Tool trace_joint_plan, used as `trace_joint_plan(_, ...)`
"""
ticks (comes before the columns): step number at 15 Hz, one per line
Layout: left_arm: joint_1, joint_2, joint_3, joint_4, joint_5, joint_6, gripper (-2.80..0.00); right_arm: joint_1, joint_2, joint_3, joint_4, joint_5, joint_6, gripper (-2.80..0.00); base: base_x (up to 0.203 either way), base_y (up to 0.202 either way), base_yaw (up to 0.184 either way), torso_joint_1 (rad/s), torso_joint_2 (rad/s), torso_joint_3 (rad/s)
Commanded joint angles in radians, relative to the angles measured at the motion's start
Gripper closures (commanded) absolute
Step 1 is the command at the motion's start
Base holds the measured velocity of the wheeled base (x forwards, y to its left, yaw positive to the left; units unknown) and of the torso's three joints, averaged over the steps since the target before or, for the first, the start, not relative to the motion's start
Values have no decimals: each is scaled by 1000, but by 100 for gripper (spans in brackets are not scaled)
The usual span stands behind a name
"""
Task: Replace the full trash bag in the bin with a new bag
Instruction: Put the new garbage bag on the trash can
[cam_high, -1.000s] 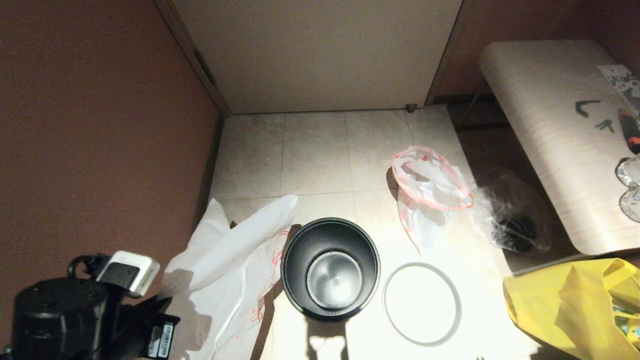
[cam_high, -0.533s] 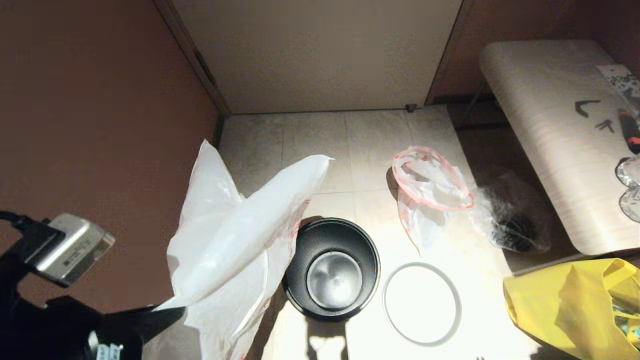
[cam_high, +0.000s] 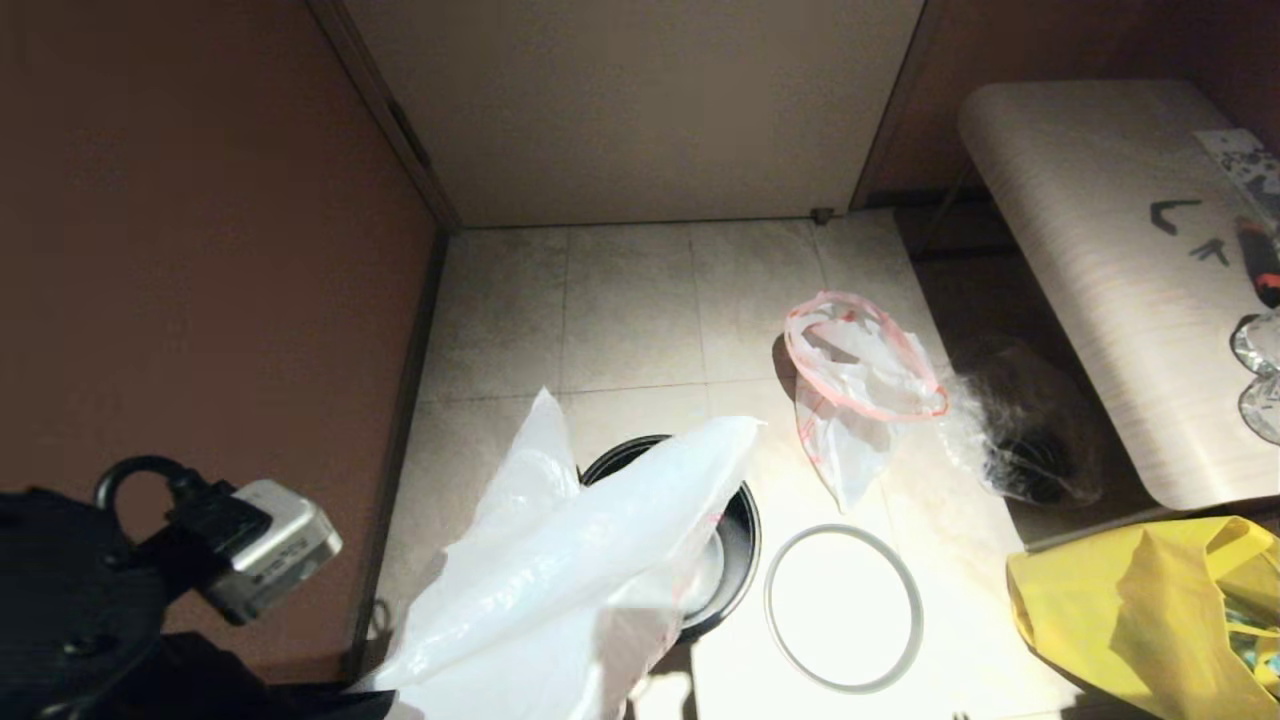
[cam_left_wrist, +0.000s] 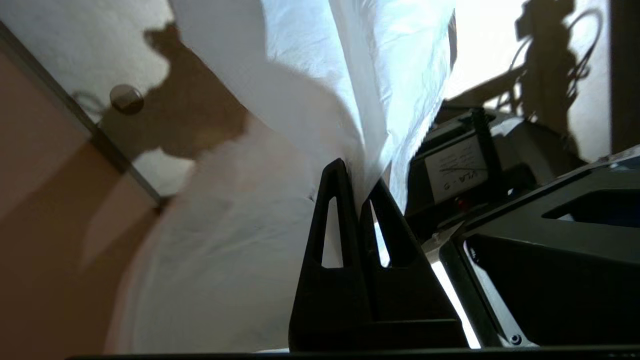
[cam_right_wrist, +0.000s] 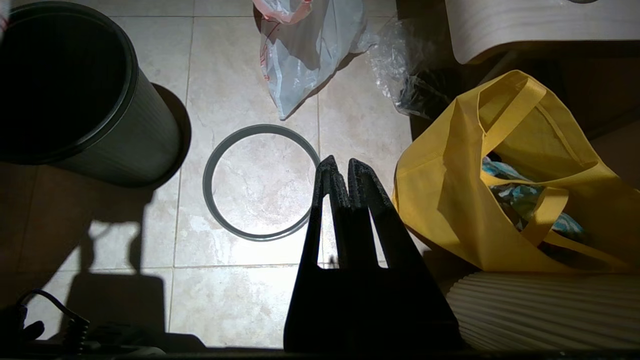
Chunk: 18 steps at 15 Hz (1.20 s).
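Now, by thing, from the task's own outward:

New bag: the new bag (cam_high: 590, 560) has swung in from beside the bin's left side, where it hung a second ago, and now drapes across the left part of the bin's mouth, its far corner reaching past the middle.

Bin: the bin (cam_high: 738, 545) stands where it stood on the floor, unlined; only its right edge and a slice of silvery base show past the plastic.

Left gripper: the left gripper (cam_left_wrist: 361, 192) has its fingers pressed together on a fold of the new bag, high above the near left edge of the floor.

Hoop: the hoop (cam_high: 843, 607) lies flat on the tiles just right of the bin, unmoved, not yet back on the rim.

Full bag: the full bag (cam_high: 860, 390) sits on the floor beyond the hoop, well apart from the bin, unmoved; so the removal looks done.

Meaning: the work seems to be at the lining step; the bag is over the bin but still bunched, so its mouth would need opening before it can go in.

Right gripper: the right gripper (cam_right_wrist: 339, 167) is closed on nothing, hanging above the floor near the hoop.
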Motion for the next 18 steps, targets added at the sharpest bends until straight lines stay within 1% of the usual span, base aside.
trace_joint_plan(1, 2, 77, 5, 2, 3, -4, 0, 2, 14, 0, 2, 0, 1, 0, 0, 0, 0, 0, 0, 0)
trace_joint_plan(3, 17, 156, 8, -6, 1, -9, 0, 2, 28, -16, 1, 3, -5, 0, 0, 0, 0, 0, 0, 0)
trace_joint_plan(5, 32, 222, 14, -41, 1, -10, 0, 2, 104, -106, 2, 23, -20, 0, 0, 0, 0, 0, 0, 0)
trace_joint_plan(7, 39, 256, 21, -93, 2, -3, 0, 2, 263, -208, 0, 45, -73, 0, 0, 0, 0, 0, 0, 0)
trace_joint_plan(9, 35, 293, 20, -100, 4, -4, 0, 4, 454, -297, -5, 58, -121, 0, 0, 0, 0, 0, 0, 0)
trace_joint_plan(11, 40, 294, 23, -102, 4, -9, 0, 25, 684, -436, -7, 51, -152, 0, 0, 0, 0, 0, 0, 0)
trace_joint_plan(12, 54, 299, 16, -105, 4, -7, 0, 55, 789, -512, -7, 27, -162, 0, 0, 0, 0, 0, 0, 0)
trace_joint_plan(14, 82, 348, 1, -136, 5, -2, 0, 181, 1004, -670, -6, -67, -172, 0, 0, 0, 0, 0, 0, 0)
trace_joint_plan(15, 92, 373, 1, -158, 12, -1, 0, 242, 1097, -726, -7, -113, -172, 0, 0, 0, 0, 0, 0, 0)
trace_joint_plan(17, 102, 409, 14, -212, 21, -3, 0, 339, 1307, -804, -35, -179, -146, 0, 0, 0, 0, 0, 0, 0)
trace_joint_plan(18, 101, 443, 15, -236, 21, -6, 0, 375, 1414, -828, -79, -197, -117, 0, 0, 0, 0, 0, 0, 0)
